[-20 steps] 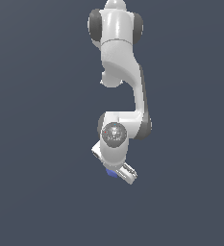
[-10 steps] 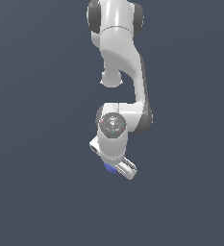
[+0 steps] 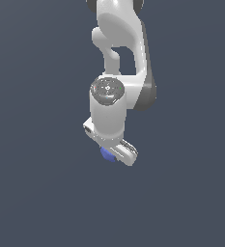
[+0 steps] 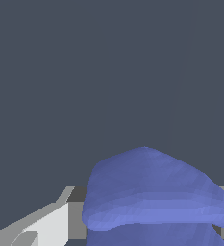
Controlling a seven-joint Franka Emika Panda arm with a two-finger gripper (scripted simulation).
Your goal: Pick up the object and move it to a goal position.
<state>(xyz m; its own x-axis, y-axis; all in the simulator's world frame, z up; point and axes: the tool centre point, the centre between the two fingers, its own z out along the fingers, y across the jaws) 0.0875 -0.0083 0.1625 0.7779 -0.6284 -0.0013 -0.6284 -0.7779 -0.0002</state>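
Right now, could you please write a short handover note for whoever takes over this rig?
Gripper: shut on the blue object, which fills the space between the fingers in the wrist view.
Object: in the grasp under the wrist, partly hidden by the hand in the exterior view.
Done: the pick.
Left: carry it to the goal position, which shows in neither view, then release.

- No text, label, brand, number or sign can be read in either view.
- The arm's round cap carries tiny red and green specks, too small to read as marks.
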